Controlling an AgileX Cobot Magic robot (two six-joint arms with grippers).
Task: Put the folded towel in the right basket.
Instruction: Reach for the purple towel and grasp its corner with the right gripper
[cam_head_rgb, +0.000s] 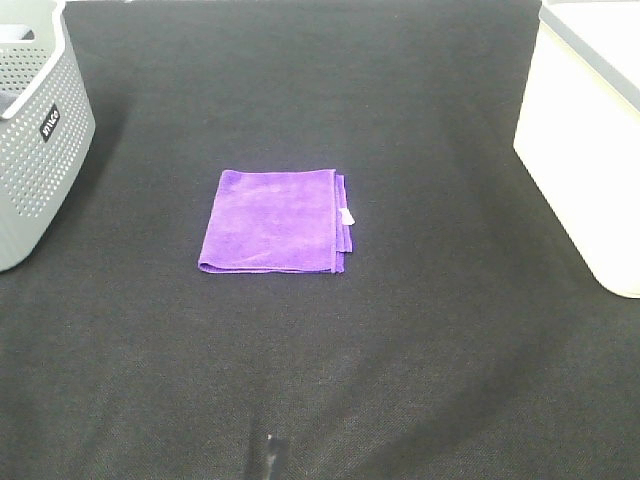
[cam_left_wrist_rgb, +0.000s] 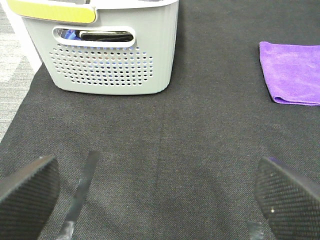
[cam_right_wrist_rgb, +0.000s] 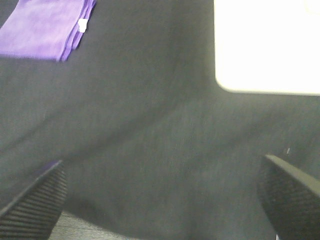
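Folded towel (cam_head_rgb: 272, 222) lies flat; right basket (cam_head_rgb: 580, 150), cut off, looks perhaps cream.

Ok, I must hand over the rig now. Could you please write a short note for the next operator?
Left pincer: open, empty, over the black mat, facing the grey basket.
Right pincer: open, empty, with the white basket ahead of it.
Purple towel: folded, flat on the mat in the middle, between the two baskets, touching neither.
Done: nothing yet; the towel is not grasped.
Left to do: grasp the towel, probably with the right arm, and put it in the white basket on the right.
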